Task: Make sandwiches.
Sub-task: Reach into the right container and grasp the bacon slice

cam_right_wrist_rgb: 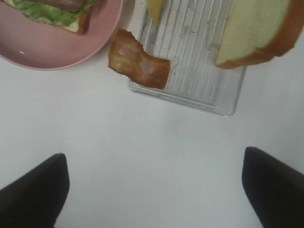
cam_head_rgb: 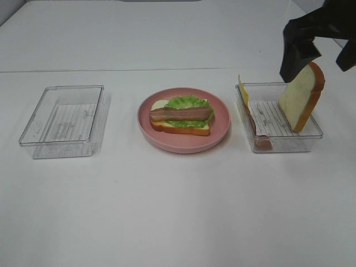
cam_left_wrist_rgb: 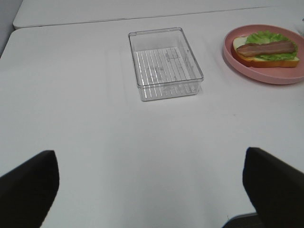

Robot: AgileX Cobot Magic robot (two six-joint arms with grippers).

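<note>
Exterior high view shows the right arm (cam_head_rgb: 320,25) reaching in from the far right corner and hanging, angled downward, above the right tray (cam_head_rgb: 289,146). Its dark fingers (cam_head_rgb: 292,64) overlap the top of the bread slice (cam_head_rgb: 300,103) from this angle. That slice stands tilted on its edge inside the tray, and whether a finger touches it cannot be told here. From the right wrist, the right pincer (cam_right_wrist_rgb: 154,190) is released: its two fingers are spread wide with only bare desk (cam_head_rgb: 178,211) between them and nothing gripped. The bread slice lies ahead of the pincer, beyond the fingertips and off towards one finger's side. A loose bacon piece (cam_right_wrist_rgb: 140,61) is draped over the tray's wall, ahead of the other finger, with a cheese slice (cam_right_wrist_rgb: 154,9) farther on in the same tray. The sandwich (cam_head_rgb: 181,119) lies on the pink plate (cam_head_rgb: 183,146), beside the right tray and well off to the side of the right pincer. It is a bread base topped with ruffled lettuce (cam_head_rgb: 186,103) and a bacon strip (cam_head_rgb: 181,115) laid across. From the left wrist, the left pincer (cam_left_wrist_rgb: 152,190) hovers over the desk, also released, with its fingers far apart and holding nothing. The left tray (cam_left_wrist_rgb: 166,91) sits well ahead of it, roughly on its centre line. The plate with the sandwich is farther ahead and off to one side, well apart from both fingers.
</note>
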